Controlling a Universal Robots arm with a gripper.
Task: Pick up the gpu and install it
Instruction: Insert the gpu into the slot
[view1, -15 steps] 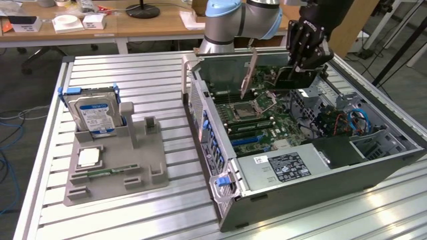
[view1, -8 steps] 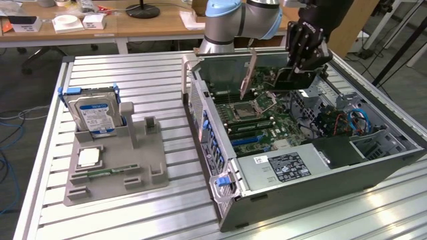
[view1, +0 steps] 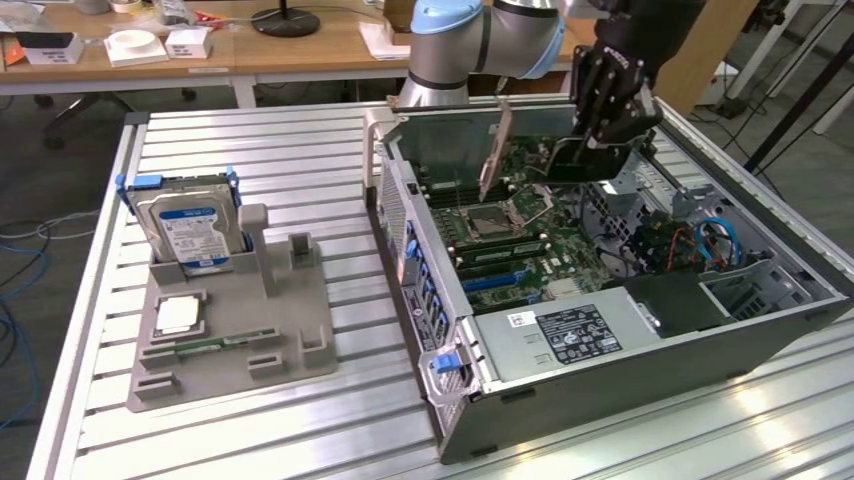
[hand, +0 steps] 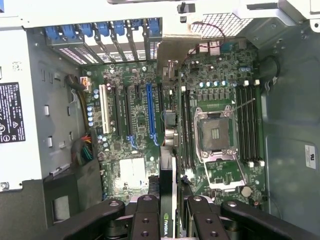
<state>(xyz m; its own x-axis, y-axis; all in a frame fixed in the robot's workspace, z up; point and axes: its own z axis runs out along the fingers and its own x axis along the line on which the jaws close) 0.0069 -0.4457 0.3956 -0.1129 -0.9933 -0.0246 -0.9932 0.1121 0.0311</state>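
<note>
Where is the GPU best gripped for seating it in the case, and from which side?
Probably its upper long edge, from above, pinching the two flat faces: the thin GPU stands on edge over the motherboard, as the gripper holds it.

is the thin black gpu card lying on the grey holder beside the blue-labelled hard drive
No, the thin black gpu card is gripped edge-on by the gripper over the green motherboard inside the open computer case.

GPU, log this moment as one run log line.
pincer: shut on gpu | gpu: held on edge above motherboard, inside open computer case | hard drive: upright in grey holder beside case
</note>
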